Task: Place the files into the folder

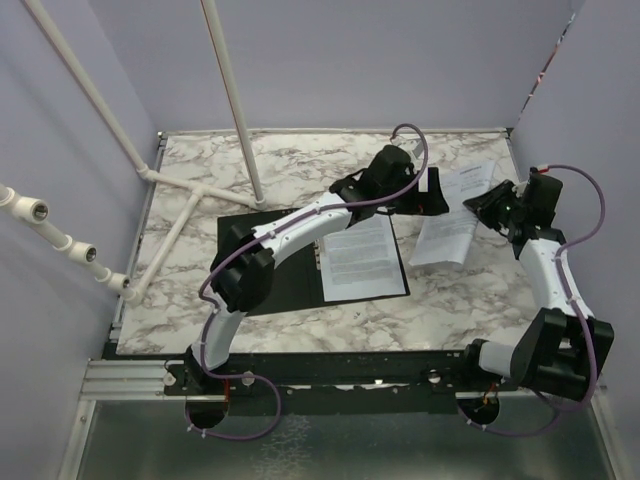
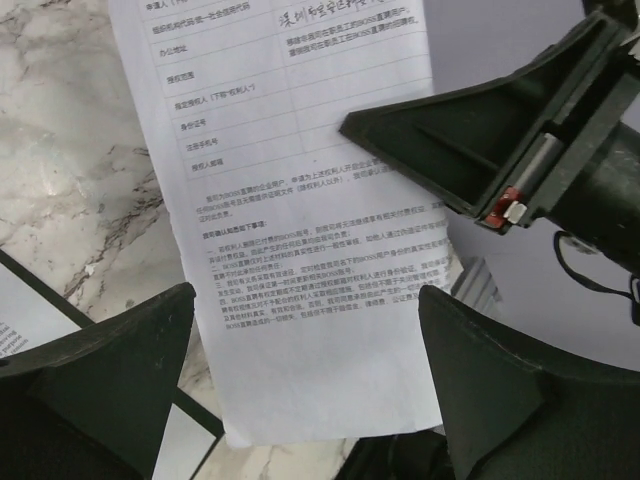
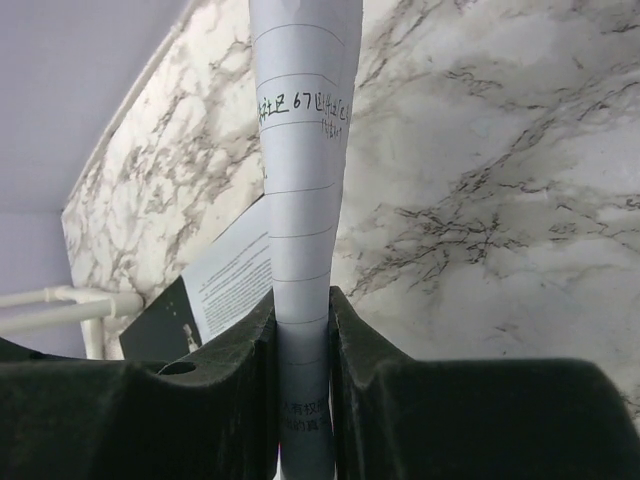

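The folder [image 1: 262,262] lies open on the marble table, black inside up, with one printed file sheet [image 1: 360,258] on its right half. A second file sheet [image 1: 452,218] is lifted at the right. My right gripper [image 1: 480,208] is shut on that sheet's edge. In the right wrist view this sheet [image 3: 300,180] bows upward, pinched between the fingers [image 3: 240,370]. My left gripper [image 1: 435,192] hovers over the same sheet's left side and stands open. In the left wrist view its fingers [image 2: 110,390] straddle the sheet [image 2: 290,200] without touching it.
White plastic pipes [image 1: 185,190] cross the table's left side and rise at the back. Purple walls [image 1: 330,60] close in the back and both sides. The right gripper's dark body [image 2: 500,130] shows close beside the left one.
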### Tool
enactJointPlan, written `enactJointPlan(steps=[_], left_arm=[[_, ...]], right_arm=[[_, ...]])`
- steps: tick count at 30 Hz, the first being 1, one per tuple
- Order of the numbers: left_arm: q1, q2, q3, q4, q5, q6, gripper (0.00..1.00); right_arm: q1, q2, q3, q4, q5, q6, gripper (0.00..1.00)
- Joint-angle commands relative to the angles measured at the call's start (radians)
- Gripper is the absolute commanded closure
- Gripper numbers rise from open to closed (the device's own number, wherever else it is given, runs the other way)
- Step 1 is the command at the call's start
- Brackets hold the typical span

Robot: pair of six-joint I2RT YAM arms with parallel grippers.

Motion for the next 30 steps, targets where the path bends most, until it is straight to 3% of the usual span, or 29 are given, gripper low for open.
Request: enactJointPlan(steps=[1,12,18,23,30], left_arm=[[-0.006,-0.096,-0.077,-0.008,-0.02,0.011,0.05],[0.056,-0.364,-0.391,0.025,-0.069,-0.005,0.03],[0.154,-0.565,-0.704,0.268,0.031,-0.095,0.01],[0.245,-0.686,-0.948,0.574,0.171,-0.242,0.01],[0.258,-0.782,-1.026,0.69,0.256,-0.284,0.01]], right_arm=[[0.004,-0.082,0.024,-0.05,-0.103,-0.024,0.76],[0.023,-0.237,-0.03,0.082,-0.407,0.068,0.76],[0.076,-0.282,-0.086,0.259,-0.503,0.238,0.76],[0.234,-0.295,-0.106,0.371,-0.459,0.341,0.76],[0.397,-0.261,-0.076,0.42,-0.365,0.373,0.76]])
